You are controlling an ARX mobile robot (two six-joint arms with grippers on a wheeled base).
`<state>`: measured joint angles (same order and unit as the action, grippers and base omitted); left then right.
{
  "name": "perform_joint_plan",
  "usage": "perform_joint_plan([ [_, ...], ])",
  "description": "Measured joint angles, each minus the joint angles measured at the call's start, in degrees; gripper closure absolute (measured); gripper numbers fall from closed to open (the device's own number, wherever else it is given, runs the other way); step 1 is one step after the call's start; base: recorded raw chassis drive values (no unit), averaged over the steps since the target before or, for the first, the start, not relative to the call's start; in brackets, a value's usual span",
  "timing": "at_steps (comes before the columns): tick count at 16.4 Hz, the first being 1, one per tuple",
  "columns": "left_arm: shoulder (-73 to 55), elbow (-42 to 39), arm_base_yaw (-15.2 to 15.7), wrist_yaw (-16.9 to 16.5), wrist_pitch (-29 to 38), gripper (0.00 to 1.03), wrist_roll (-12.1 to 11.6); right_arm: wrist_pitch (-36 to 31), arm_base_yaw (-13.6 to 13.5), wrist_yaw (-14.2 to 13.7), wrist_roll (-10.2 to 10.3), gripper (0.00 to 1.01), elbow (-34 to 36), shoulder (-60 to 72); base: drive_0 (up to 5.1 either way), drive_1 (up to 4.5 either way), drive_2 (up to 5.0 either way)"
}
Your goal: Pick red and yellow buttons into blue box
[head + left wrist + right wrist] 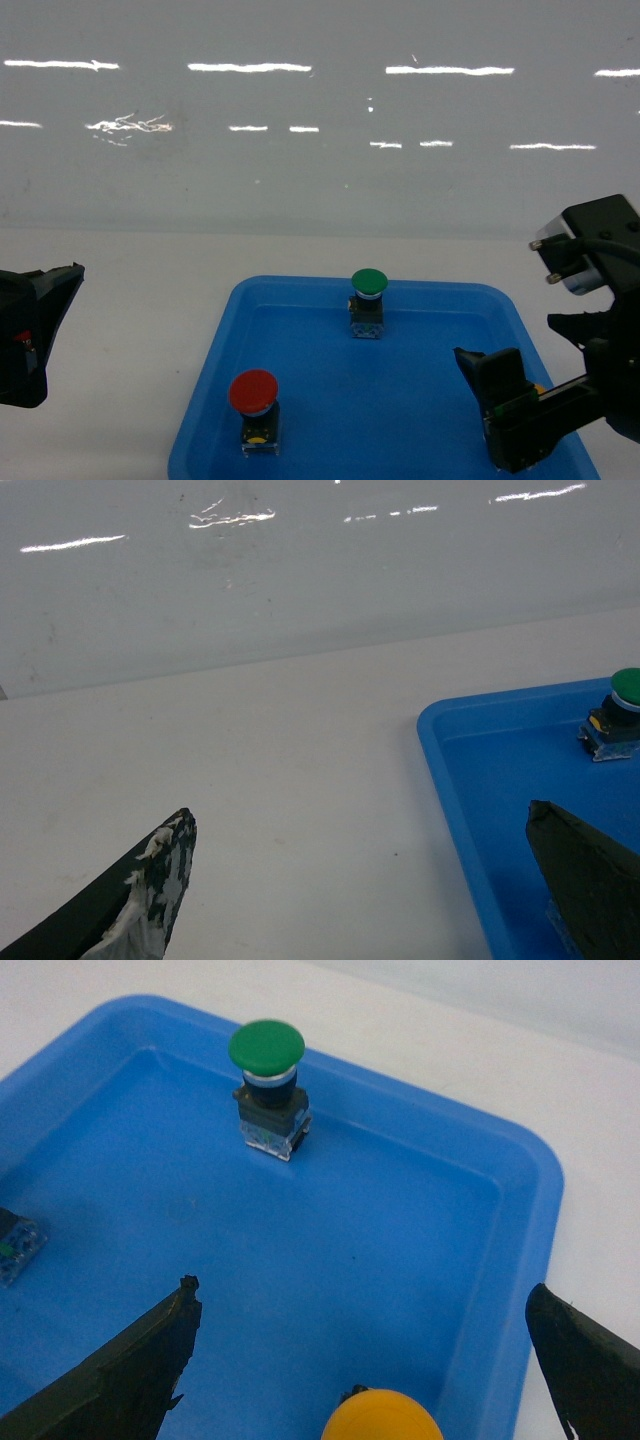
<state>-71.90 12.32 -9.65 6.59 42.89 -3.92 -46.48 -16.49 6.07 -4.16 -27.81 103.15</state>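
Observation:
The red button (253, 392) stands upright at the front left of a shallow blue tray (300, 287). The yellow button (382, 1415) stands near the tray's right rim (540, 1165). My right gripper (362, 1290) is open, and the yellow cap sits low between its two fingers, touching neither. In the head view that gripper (525, 352) hides most of the yellow button. My left gripper (360, 810) is open and empty over the white table, just left of the tray's edge (440, 755), and it shows at the left border of the head view (45, 315). The blue box is out of view.
A green-capped button (368, 284) stands at the back middle of the tray, also seen from the right wrist (266, 1050) and the left wrist (626, 687). A glossy grey wall (320, 120) rises behind the white table (130, 330).

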Motion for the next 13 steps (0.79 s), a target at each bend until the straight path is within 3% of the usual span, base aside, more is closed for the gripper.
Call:
perform_joint_plan([
  [5,0.00,0.00,0.00,-0.02,0.00,0.05,0.00,1.84,0.39,2.84,-4.07,0.03,-5.60,11.08,0.0,0.00,0.0],
  [11,0.00,0.00,0.00,-0.02,0.00,0.05,0.00,2.86,0.00,1.60,-7.54,0.04,-10.43,18.49,0.0,0.00,0.0],
  [13,0.00,0.00,0.00,0.00,0.00,0.05,0.00,3.10,0.02,1.27,-8.04,0.21,-10.45,18.60,0.0,0.00,0.0],
])
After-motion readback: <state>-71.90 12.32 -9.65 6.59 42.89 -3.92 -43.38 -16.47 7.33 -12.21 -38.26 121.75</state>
